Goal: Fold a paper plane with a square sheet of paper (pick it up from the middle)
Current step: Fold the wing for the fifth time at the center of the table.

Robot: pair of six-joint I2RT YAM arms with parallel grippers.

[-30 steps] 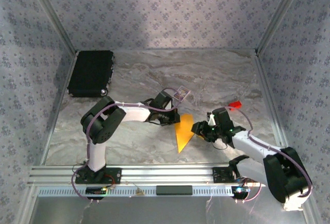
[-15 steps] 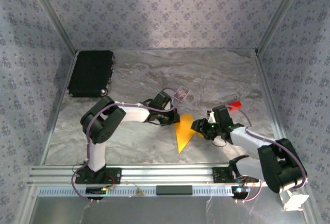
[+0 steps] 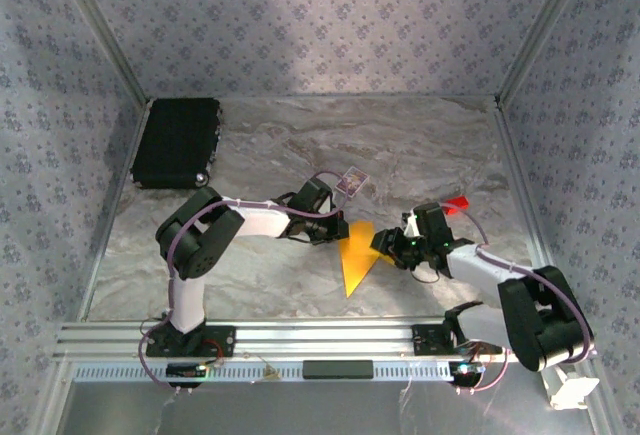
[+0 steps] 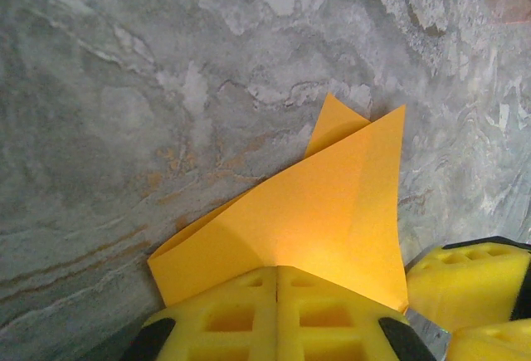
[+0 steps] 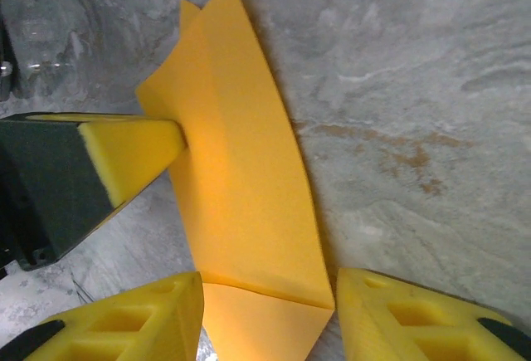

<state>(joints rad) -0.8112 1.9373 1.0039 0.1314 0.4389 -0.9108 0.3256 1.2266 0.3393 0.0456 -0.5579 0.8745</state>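
The left gripper [image 4: 276,299] is clenched, its yellow pads together and bearing down on the thin orange-yellow square sheet of paper [image 4: 323,203], already folded to a tapering wedge. The right gripper [image 5: 267,299] is released, its fingers straddling the wedge's edge without pinching it. In the top view the wedge lies mid-table on the grey marbled table [image 3: 250,155], tip toward 6 o'clock, with the left gripper at its 10 o'clock and the right at 3. The left pads should probably pin firmly while the right closes squarely, or the layers may skew.
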